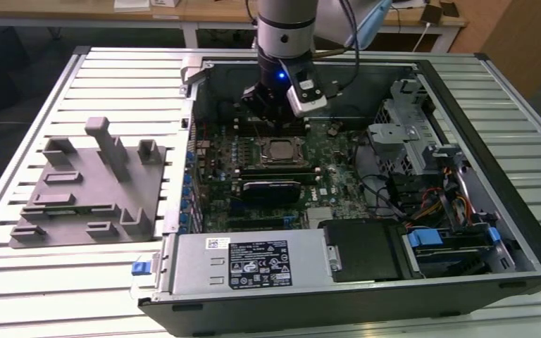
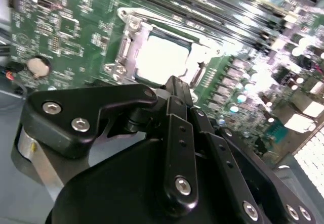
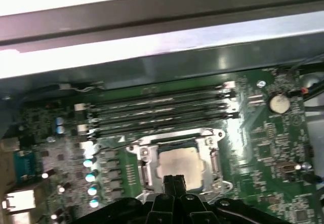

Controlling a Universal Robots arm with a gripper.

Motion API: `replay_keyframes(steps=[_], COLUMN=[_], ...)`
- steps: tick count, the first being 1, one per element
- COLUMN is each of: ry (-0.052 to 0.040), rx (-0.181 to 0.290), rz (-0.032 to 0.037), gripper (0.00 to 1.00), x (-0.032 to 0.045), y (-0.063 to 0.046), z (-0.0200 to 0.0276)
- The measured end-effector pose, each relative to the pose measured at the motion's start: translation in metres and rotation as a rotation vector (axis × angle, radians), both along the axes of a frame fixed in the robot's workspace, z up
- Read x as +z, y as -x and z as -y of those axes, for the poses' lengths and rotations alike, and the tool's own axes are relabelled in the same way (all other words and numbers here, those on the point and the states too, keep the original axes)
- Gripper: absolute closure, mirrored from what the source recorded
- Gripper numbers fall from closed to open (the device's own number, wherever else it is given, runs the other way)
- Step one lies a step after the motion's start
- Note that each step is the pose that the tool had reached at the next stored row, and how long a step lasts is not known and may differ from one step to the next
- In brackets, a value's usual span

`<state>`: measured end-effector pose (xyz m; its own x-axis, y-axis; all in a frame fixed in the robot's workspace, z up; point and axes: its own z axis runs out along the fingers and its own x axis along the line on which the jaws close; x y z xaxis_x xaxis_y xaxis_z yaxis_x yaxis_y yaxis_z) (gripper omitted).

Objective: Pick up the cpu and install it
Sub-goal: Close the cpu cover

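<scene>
- Now pressed together and empty, the fingers (image 3: pixel 174 182) hang inside the open computer case (image 1: pixel 346 310).
- Just beyond their tips, the cpu (image 3: pixel 178 162) lies seated in its socket (image 3: pixel 143 159) on the green board (image 3: pixel 268 138).

cpu (image 1: pixel 278 150) in the socket (image 3: pixel 147 166) (on the motherboard (image 1: pixel 337 179), inside the case (image 1: pixel 346 303)), tray (image 1: pixel 64 211) to the exterior view's left

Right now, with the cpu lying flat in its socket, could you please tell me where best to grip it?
Probably by two opposite edges of the cpu, coming straight down from above. It is a thin square lying flat inside the metal socket frame, which walls off any sideways approach. The gripper hangs just over it, jaws shut.
</scene>
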<state>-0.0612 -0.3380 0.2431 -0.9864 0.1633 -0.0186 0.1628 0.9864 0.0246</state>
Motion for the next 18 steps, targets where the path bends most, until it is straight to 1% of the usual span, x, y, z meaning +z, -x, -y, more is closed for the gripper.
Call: replay_keyframes(steps=[5,7,10,18], ry=[0.0001,0.0000,0.0000,0.0000], rx=[0.000,0.000,0.000,0.000], rz=[-0.0001,-0.0001,-0.0001,-0.0001], gripper=[0.89,0.89,0.89,0.89], x=[0.0000,0.0002,0.0025,0.0031], y=[-0.013,-0.013,-0.013,-0.013], z=[0.0000,0.0000,0.0000,0.0000])
